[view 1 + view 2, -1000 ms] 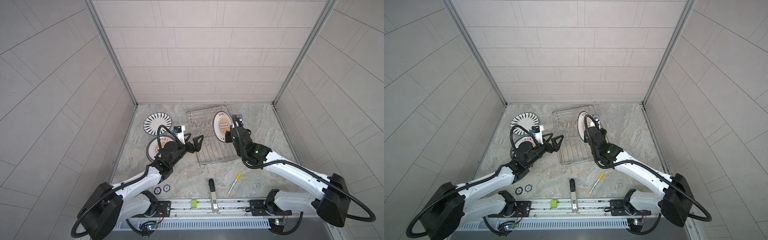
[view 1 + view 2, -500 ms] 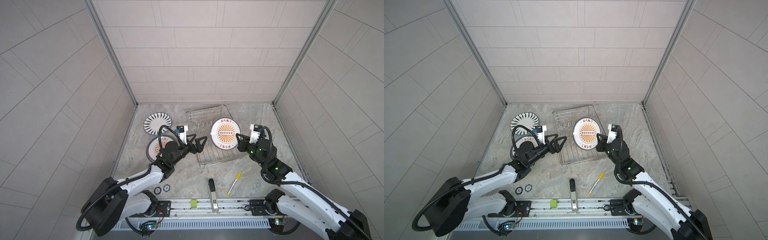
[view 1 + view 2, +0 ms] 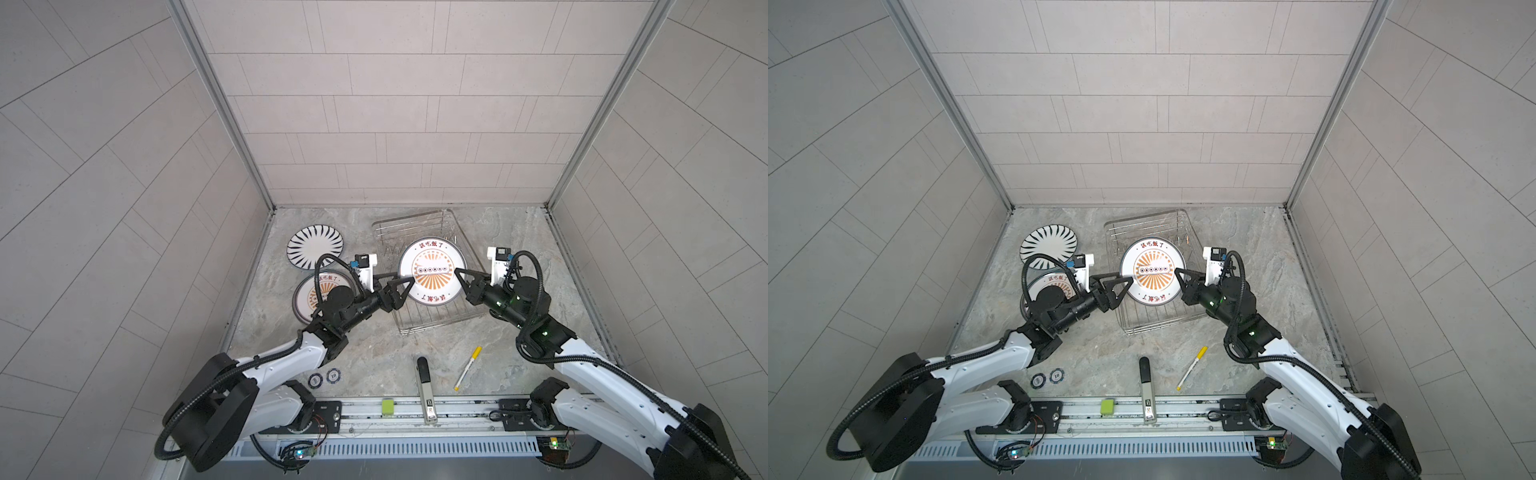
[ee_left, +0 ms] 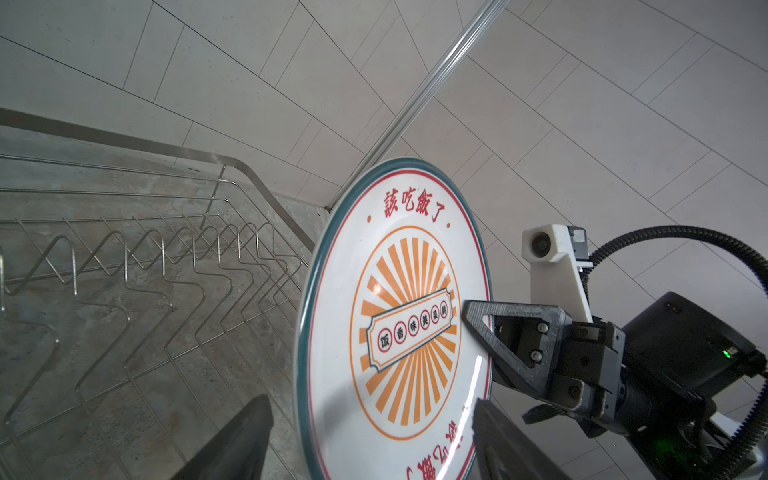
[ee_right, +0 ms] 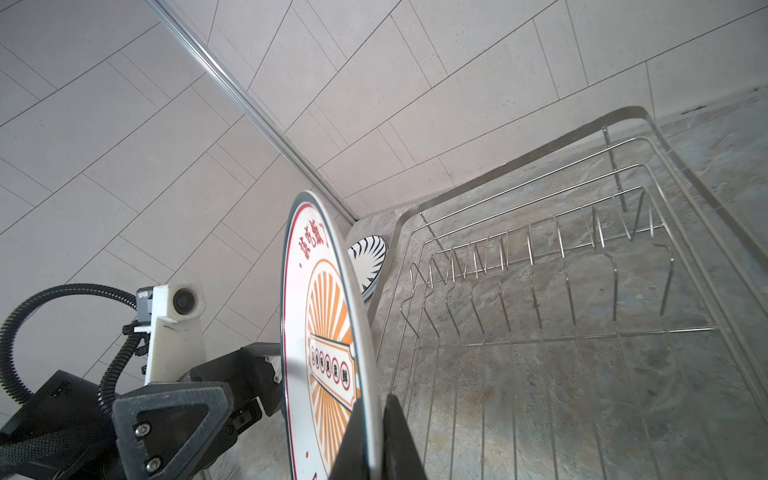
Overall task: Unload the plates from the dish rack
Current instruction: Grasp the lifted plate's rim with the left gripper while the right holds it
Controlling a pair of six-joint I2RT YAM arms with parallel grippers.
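Note:
An orange-sunburst plate hangs above the wire dish rack, its face turned up to the top views. My right gripper is shut on its right rim. My left gripper stands open astride the plate's left rim, with gaps on both sides. No plates stand in the rack. A black-striped plate and a sunburst plate, partly under my left arm, lie on the table at the left.
Near the front edge lie two poker chips, a black and silver tool and a yellow-capped marker. Tiled walls close in the left, back and right sides.
My right gripper turned the plate face up and brought it toward the front. My left gripper reached right to the plate's rim, its jaws narrowing.

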